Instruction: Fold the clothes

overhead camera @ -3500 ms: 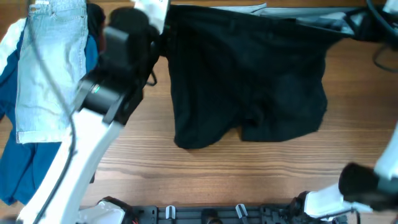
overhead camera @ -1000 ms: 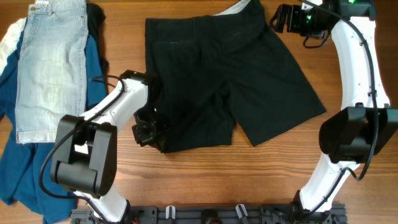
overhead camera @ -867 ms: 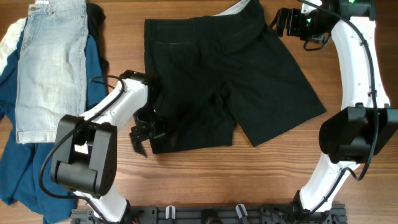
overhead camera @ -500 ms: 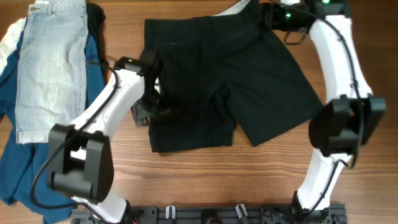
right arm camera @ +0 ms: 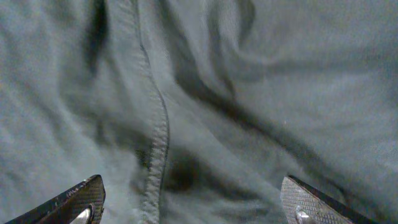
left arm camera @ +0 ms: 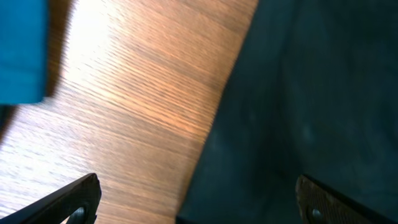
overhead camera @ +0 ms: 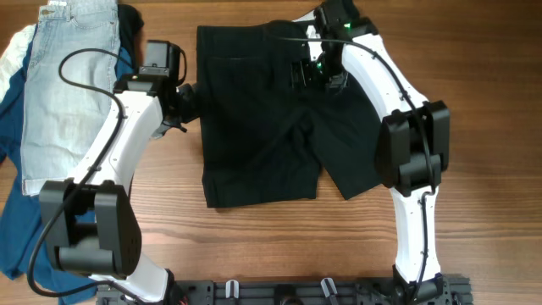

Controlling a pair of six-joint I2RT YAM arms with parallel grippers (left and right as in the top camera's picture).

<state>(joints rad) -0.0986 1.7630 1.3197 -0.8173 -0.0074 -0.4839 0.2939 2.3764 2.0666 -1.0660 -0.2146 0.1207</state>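
Ideally, the black shorts are pinched cleanly at edge and seam; left gripper and right gripper are spread wide, gripping nothing.

clothes: plain black | denim shorts: pale blue | garment: deep blue | table: brown woodgrain

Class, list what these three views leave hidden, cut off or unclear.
Overhead: right gripper fingertips, hidden by its own wrist.
Left wrist: shorts cut off by the edges, blurred.
Overhead: blue garment cut off at left, partly under denim shorts.
Right wrist: fingertips cut off below; contact with shorts unclear.
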